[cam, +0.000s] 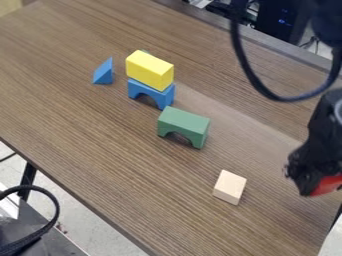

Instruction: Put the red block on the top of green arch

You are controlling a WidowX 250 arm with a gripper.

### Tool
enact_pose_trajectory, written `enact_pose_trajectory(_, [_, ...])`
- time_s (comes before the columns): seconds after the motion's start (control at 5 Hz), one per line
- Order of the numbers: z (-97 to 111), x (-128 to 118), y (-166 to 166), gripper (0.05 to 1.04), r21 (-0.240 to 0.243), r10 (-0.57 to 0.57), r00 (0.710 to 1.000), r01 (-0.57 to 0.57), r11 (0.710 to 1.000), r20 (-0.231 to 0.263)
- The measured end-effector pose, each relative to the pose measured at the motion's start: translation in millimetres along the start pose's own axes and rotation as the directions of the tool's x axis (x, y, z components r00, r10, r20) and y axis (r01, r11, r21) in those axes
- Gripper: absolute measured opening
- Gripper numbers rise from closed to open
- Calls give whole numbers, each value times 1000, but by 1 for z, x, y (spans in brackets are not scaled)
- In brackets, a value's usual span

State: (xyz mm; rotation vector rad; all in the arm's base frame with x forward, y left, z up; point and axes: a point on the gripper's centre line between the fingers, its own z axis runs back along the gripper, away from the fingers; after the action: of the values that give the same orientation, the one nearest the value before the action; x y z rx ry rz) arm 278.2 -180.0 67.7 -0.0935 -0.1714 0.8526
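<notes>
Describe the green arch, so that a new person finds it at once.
On the brown table, look between the yellow-topped blue arch and the pale wooden block. The green arch stands there, its top bare.

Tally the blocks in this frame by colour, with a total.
Blue: 2 (arch, triangle)
Yellow: 1 (yellow block)
Green: 1 (green arch)
Red: 1 (red block)
Bare wood: 1 (wood block)
Total: 6
Not counted: a green sliver behind the yellow block, too hidden to identify.
</notes>
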Motion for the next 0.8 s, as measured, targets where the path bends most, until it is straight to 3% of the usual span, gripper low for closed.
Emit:
enact_pose_trajectory(0.2, [34, 8, 9, 599, -96, -162, 985, 167, 981, 54])
enact_pose_trajectory(0.4, [50, 29, 33, 599, -142, -204, 973, 217, 966, 105])
enact_pose_trajectory(0.6, [52, 59, 50, 599, -150, -118, 984, 138, 979, 135])
enact_pose_trajectory(0.8, [51, 78, 65, 599, -97, 21, 985, -4, 995, 169])
